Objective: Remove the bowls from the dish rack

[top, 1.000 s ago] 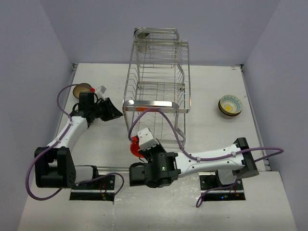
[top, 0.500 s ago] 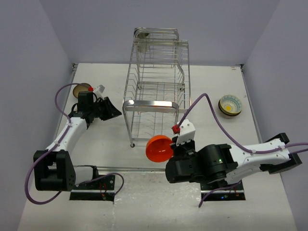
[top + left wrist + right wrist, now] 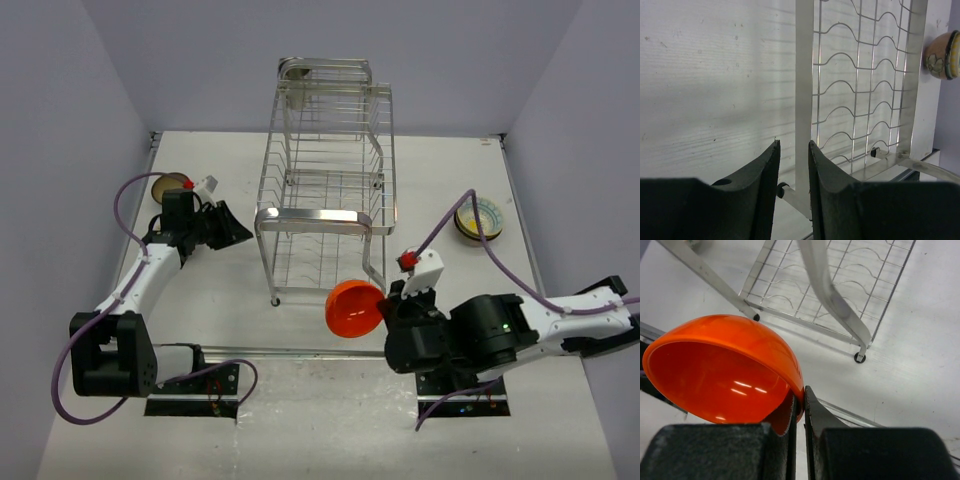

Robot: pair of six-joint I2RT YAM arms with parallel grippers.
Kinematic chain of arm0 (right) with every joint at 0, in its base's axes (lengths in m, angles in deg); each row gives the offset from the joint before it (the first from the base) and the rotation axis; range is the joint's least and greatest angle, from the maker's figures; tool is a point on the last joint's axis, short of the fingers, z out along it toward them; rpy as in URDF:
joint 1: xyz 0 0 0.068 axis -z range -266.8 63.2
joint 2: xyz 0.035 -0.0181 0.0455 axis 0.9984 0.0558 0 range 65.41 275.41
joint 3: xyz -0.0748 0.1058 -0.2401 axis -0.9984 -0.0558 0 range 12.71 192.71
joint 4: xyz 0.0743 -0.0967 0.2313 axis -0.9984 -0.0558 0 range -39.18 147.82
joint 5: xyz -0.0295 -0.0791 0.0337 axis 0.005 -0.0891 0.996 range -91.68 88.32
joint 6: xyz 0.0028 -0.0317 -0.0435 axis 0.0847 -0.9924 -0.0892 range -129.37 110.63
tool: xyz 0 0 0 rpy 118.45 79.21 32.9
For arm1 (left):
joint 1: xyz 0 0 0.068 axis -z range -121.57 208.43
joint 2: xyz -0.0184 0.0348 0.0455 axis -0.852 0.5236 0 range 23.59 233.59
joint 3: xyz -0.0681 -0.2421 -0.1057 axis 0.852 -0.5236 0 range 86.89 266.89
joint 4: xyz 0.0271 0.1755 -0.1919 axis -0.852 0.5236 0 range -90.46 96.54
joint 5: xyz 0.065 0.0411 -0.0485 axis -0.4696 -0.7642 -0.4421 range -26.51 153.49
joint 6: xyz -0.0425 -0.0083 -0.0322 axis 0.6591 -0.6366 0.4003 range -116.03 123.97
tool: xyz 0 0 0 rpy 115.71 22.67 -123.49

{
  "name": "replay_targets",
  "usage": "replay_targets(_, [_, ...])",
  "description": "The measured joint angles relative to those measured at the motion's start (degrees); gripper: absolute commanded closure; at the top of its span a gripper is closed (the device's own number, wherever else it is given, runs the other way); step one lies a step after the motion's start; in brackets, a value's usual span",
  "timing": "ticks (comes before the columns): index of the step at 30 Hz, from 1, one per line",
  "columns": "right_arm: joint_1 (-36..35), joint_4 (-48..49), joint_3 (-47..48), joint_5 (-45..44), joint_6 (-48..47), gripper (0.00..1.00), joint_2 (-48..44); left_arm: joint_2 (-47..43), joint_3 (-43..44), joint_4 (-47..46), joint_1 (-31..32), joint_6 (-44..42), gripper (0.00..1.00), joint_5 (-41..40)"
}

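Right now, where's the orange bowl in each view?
Top external: orange bowl, lower centre, just in front of the dish rack.
Left wrist: not in it.
Right wrist: left of centre, rim pinched by right gripper.
Shared landmark: dish rack.

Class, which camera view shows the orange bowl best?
Right wrist view: the orange bowl is large, rim pinched by the right gripper. The top view shows it small; the left wrist view misses it.

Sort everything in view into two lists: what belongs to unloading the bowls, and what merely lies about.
Job: dish rack, orange bowl in the right gripper, patterned bowl, brown bowl.
Lying about: table, purple cables.
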Motion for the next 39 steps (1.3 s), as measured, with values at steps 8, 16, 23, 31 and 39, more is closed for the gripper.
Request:
replay_targets(8, [5.46, -0.37, -6.27, -0.76, 1.29, 1.00, -12.50, 0.00, 0.00, -0.04, 0.00, -0.02, 0.70, 0.13])
replay_targets(16, [14.08, -0.50, -7.28, -1.55, -1.22, 1.00, -19.12, 0.13, -0.02, -0.31, 0.00, 0.02, 0.70, 0.17])
replay_targets(23, [22.60, -0.50, -7.50, -3.43, -2.86, 1.00, -20.46, 0.17, -0.79, -1.77, 0.00, 0.04, 0.70, 0.35])
replay_targets(31, [38.84, -0.24, -11.37, -5.73, -4.50, 1.00, -19.87, -0.39, -1.33, -1.81, 0.00, 0.02, 0.70, 0.33])
replay_targets(39, [59.67, 19.58, -23.15, 3.30, -27.69, 1.00, -20.63, -1.46, -1.36, -1.79, 0.00, 0.02, 0.70, 0.35])
